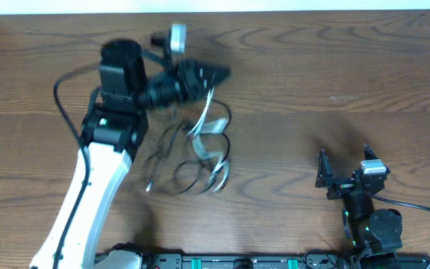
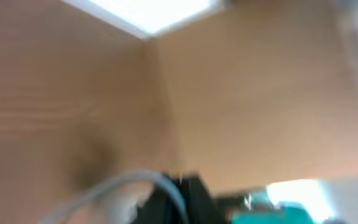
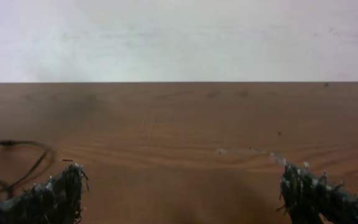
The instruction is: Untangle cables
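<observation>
The left pincer [image 1: 213,75] is pressed together, raised and motion-blurred, pinching the white cable [image 1: 200,127]. That cable hangs in loops down to the black cables [image 1: 172,153], tangled in the air just below. The right pincer [image 1: 346,166] is spread wide, holding nothing, low by the table's front edge, well apart from the tangle

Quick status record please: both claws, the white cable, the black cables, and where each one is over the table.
left claw: shut, blurred, over the table's far middle part
short white flexible cable: looped, appears to run from the left claw down to the tangle
thin black cables: loose loops above the brown wooden table, overlapping the white cable's lower end
right claw: open, empty, near edge, apart from all cables
</observation>
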Controlling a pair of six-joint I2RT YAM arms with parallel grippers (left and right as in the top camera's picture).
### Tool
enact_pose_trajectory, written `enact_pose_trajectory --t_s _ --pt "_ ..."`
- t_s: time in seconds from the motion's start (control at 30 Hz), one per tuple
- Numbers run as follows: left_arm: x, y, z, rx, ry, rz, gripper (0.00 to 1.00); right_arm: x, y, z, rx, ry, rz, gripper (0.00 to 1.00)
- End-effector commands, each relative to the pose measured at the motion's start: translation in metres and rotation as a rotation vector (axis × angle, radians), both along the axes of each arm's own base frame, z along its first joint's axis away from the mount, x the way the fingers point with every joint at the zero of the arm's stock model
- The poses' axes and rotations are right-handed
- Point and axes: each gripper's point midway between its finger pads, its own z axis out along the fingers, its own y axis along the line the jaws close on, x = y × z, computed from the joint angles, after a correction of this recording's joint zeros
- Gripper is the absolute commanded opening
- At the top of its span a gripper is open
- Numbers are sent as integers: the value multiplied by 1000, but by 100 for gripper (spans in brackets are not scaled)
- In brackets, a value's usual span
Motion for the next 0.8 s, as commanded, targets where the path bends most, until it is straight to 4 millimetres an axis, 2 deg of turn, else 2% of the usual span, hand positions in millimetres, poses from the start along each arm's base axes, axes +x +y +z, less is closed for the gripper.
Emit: enact_pose_trajectory --t_s 0.0,0.07,0.1,0.17,0.23,0.3,0.37,0.4,0.47,0.53,0.67,0.7,0.77 --pt "-40 -14 62 -119 -135 -194 7 0 -3 0 12 0 -14 99" --pt "-52 -22 76 -116 -308 -231 8 0 -3 0 12 0 -14 99" --pt "-58 -29 75 -96 -396 -256 7 0 -3 0 12 0 -14 99" --pt "-60 -37 62 -57 -428 -271 7 0 -3 0 12 0 -14 99" --pt "-53 -43 36 -1 -340 -244 7 0 -3 0 12 0 -14 99" --pt "-33 -40 -3 98 -169 -128 8 0 -3 0 12 0 -14 99" --pt "-8 -20 -46 212 48 73 7 0 -3 0 12 0 -14 99" --pt "2 -4 -66 250 178 188 7 0 -3 0 12 0 -14 99" --pt "11 18 -83 226 381 317 7 0 -3 0 12 0 -14 99" --pt "14 24 -72 113 484 324 7 0 -3 0 12 0 -14 99" --pt "7 15 -13 -63 375 168 7 0 -3 0 12 0 -14 99" --pt "4 13 -6 -62 326 158 7 0 -3 0 12 0 -14 99" --pt "-1 10 -6 7 205 153 7 0 -3 0 12 0 -14 99"
